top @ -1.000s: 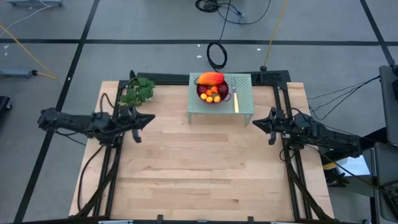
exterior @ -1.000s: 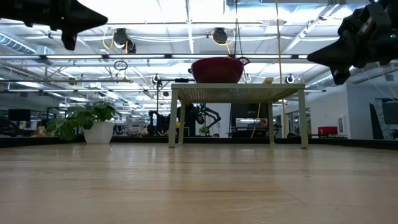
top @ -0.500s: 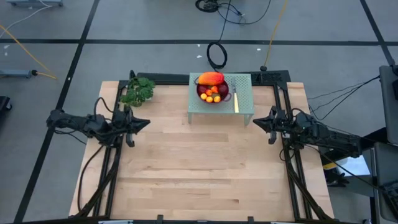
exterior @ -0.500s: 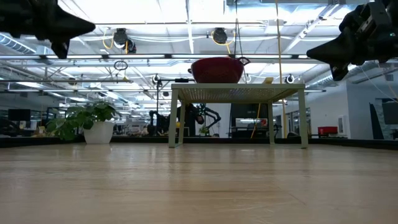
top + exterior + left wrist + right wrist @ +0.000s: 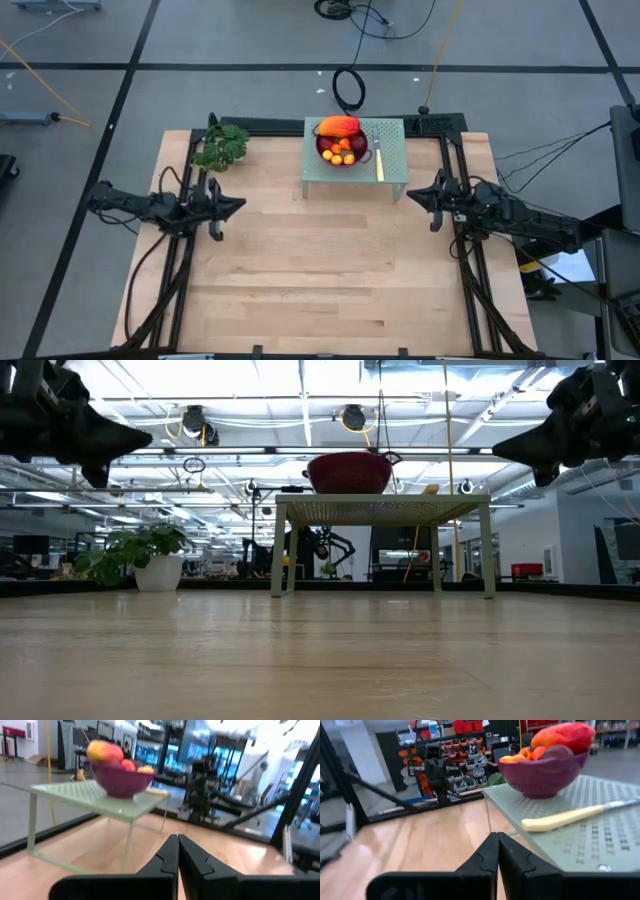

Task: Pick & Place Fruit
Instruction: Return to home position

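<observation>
**Both grippers closed and empty; fruit in the strainer bowl on the shelf**

The left gripper (image 5: 232,204) hangs above the left edge of the wooden table (image 5: 320,280), pointing across it toward the other arm. In the left wrist view its two fingers (image 5: 167,857) are pressed together with no gap, and nothing is held. The right gripper (image 5: 412,197) hangs above the opposite edge, facing the left one. Its fingers (image 5: 487,855) are likewise pressed together and hold nothing. In the low view both grippers hang well clear of the tabletop.

The fruit (image 5: 343,148) lies heaped in a purple strainer bowl (image 5: 321,150), which stands on a pale green perforated shelf (image 5: 392,170). From the left gripper, the shelf is ahead and to the left, well apart. From the right gripper, it is ahead and to the right, with its nearest corner close to the fingertips.

The large orange-red piece (image 5: 338,126) rests across the bowl's far rim, on the side away from both grippers. Several small orange pieces (image 5: 343,157) and a dark red ball (image 5: 358,146) fill the bowl nearer the grippers.

A yellow-handled knife (image 5: 380,165) lies flat on the shelf just beside the bowl, on the side toward the right gripper. A potted plant (image 5: 222,147) stands at the table's back edge, ahead of the left gripper.
</observation>
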You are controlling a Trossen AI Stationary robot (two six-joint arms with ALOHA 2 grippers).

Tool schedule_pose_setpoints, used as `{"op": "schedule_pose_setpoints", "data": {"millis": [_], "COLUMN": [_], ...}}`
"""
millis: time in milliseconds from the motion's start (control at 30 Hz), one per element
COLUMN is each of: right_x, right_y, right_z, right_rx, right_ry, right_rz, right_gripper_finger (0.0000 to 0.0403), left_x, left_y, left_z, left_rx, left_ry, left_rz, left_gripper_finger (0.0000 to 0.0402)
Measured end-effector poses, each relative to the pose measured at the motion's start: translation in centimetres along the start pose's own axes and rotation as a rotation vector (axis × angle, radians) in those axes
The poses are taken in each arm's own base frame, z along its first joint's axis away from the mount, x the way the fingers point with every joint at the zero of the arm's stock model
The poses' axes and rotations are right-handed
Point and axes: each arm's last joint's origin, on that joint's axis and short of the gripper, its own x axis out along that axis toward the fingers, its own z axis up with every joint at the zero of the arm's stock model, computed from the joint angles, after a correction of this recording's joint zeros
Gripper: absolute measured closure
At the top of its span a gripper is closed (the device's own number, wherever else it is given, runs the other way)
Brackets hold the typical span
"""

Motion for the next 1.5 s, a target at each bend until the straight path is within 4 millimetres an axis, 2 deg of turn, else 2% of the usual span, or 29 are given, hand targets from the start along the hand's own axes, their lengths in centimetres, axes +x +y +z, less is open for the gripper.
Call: {"op": "schedule_pose_setpoints", "data": {"millis": [233,367,500,800,1200,1500], "right_x": [0.0,0.0,0.0,0.0,0.0,0.0], "right_y": [0.07,0.06,0.06,0.06,0.06,0.07], "right_z": [-0.08,-0.08,-0.09,-0.09,-0.08,-0.08], "right_rx": [-0.223,-0.277,-0.27,-0.279,-0.278,-0.278], "right_ry": [0.008,0.009,0.009,0.009,0.008,0.008], "right_rz": [0.027,0.026,0.026,0.026,0.026,0.026], "right_gripper_finger": [0.0403,0.0403,0.0403,0.0403,0.0403,0.0403], "left_x": [-0.01,-0.01,-0.01,-0.01,0.0,0.0], "left_y": [0.01,0.02,0.03,0.08,0.07,0.08], "left_z": [-0.43,-0.44,-0.46,-0.4,-0.35,-0.35], "left_rx": [-0.014,0.022,0.086,0.208,0.199,0.2], "left_ry": [0.044,0.046,0.047,0.04,0.034,0.034], "left_rz": [-0.013,-0.013,-0.013,0.005,0.007,0.009], "left_gripper_finger": [0.0388,0.0392,0.04,0.0381,0.04,0.0379]}}
